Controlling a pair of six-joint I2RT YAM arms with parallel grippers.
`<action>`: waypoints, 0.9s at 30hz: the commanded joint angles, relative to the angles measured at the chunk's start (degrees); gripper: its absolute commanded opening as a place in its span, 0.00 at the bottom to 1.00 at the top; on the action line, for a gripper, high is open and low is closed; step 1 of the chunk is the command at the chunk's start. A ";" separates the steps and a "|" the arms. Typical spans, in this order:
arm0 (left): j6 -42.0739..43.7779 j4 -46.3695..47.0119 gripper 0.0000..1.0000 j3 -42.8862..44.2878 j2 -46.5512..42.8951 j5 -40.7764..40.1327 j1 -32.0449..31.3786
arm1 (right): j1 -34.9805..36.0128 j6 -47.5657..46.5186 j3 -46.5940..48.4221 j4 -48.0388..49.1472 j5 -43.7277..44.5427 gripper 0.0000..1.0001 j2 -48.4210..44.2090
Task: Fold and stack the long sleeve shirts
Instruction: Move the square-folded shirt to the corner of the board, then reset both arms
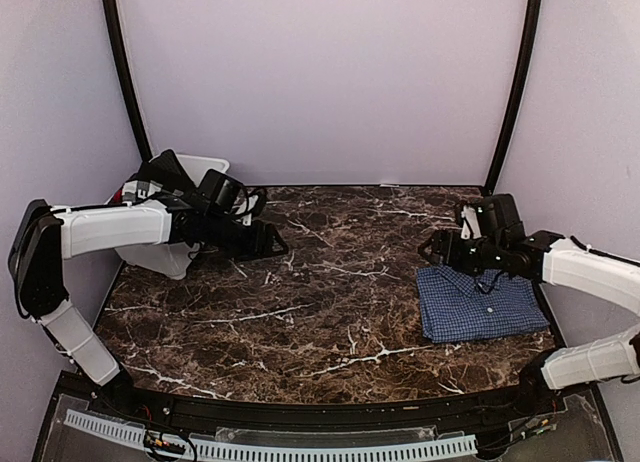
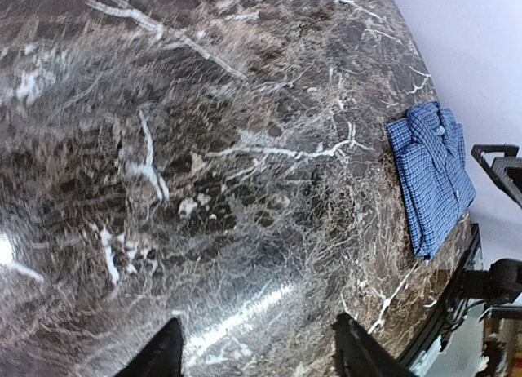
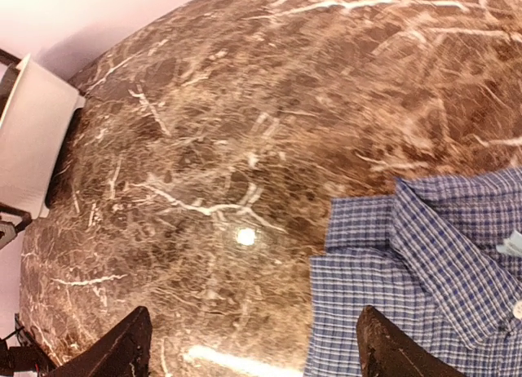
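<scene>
Blue with a fine dark check, the button-up shirt (image 1: 483,304) lies folded into a flat rectangle on the right side of the marble table (image 1: 330,312). Its collar (image 3: 457,246) points toward the far side of the table. In the top view the folded block spans wider from left to right than from far to near, though that view alone does not settle its true long axis.

The right arm rises from its base at the near right corner and bends back. Its white forearm runs leftward, with the wrist above the shirt's far edge. The right gripper (image 1: 432,250) points left, just beyond the collar end. Its fingers are spread wide with nothing between them. In the right wrist view one fingertip (image 3: 391,352) overlaps the cloth, but I cannot tell whether it touches.

The left arm has its elbow folded out to the left and its white forearm reaching right, in front of the white bin (image 1: 212,168). The left gripper (image 1: 272,244) hangs over bare marble left of centre, well apart from the shirt, with its fingers parted and empty.
</scene>
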 commanded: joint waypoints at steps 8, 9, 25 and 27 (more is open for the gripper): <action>1.95 4.93 0.95 -1.25 -7.69 -3.28 0.34 | 9.76 -4.94 18.94 3.84 3.53 0.91 8.48; 2.02 5.21 0.96 -1.26 -8.46 -3.48 0.34 | 9.83 -5.19 20.08 4.17 3.28 0.92 8.88; 4.18 6.44 0.99 0.92 -17.22 -8.79 0.34 | 9.86 -5.71 28.78 0.87 15.35 0.99 10.71; 3.98 6.51 0.99 0.92 -17.53 -9.11 0.34 | 9.85 -6.44 29.35 -0.74 17.29 0.99 10.89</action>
